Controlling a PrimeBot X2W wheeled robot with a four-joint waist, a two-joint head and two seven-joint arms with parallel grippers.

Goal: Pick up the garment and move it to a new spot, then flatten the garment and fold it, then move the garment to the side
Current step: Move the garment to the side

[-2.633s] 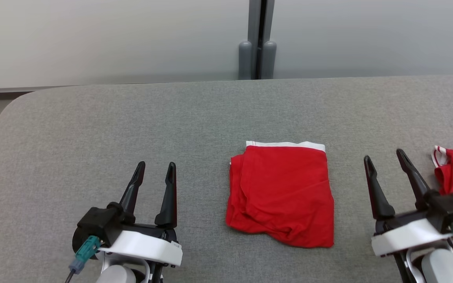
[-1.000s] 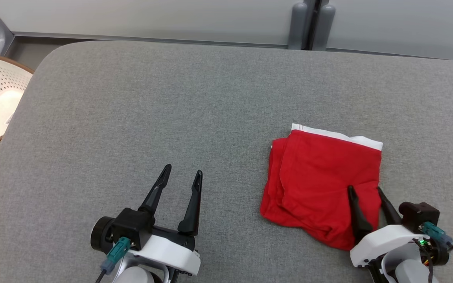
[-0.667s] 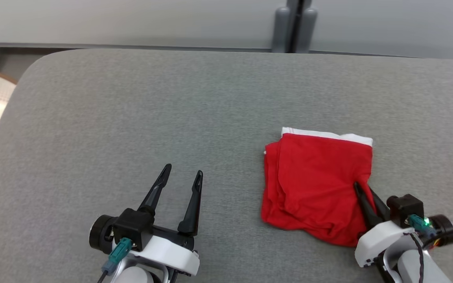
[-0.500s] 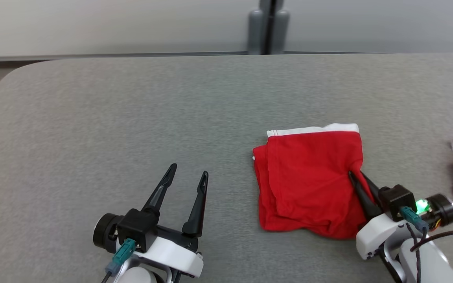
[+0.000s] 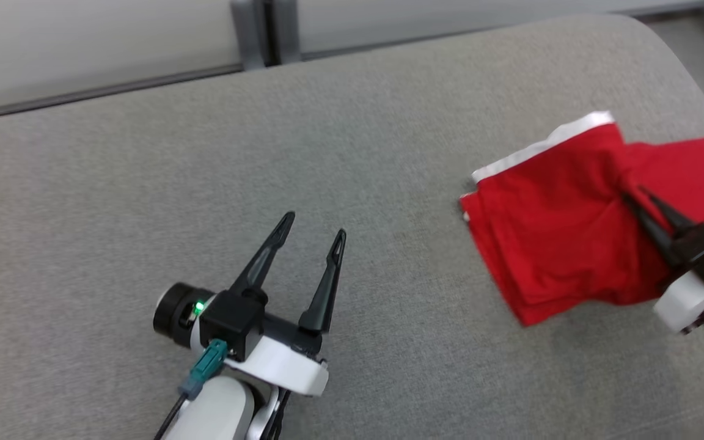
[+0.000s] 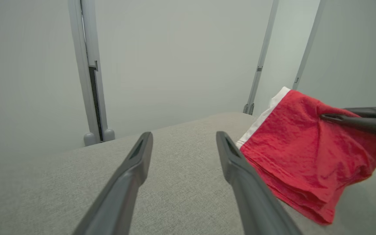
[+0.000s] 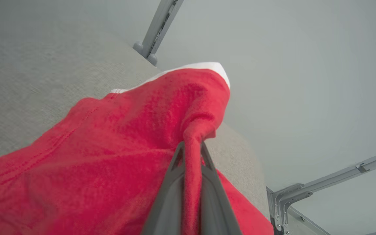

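Garment (image 5: 560, 244), folded, pinched by the fingers (image 5: 648, 227) of the right gripper (image 5: 633, 194), half lifted over the tabletop's (image 5: 205, 153) right end; left gripper (image 5: 316, 223) spread wide, idle. Move-aside step, seemingly: next, lowering flat without unfolding, then letting go.

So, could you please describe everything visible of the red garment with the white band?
The red garment is soft knit cloth, folded in layers, with a white waistband along its far edge. The right gripper has its fingers shut on a bunched pinch near its right edge, holding that side up. Its lower corner hangs close over the grey table; contact there is unclear.
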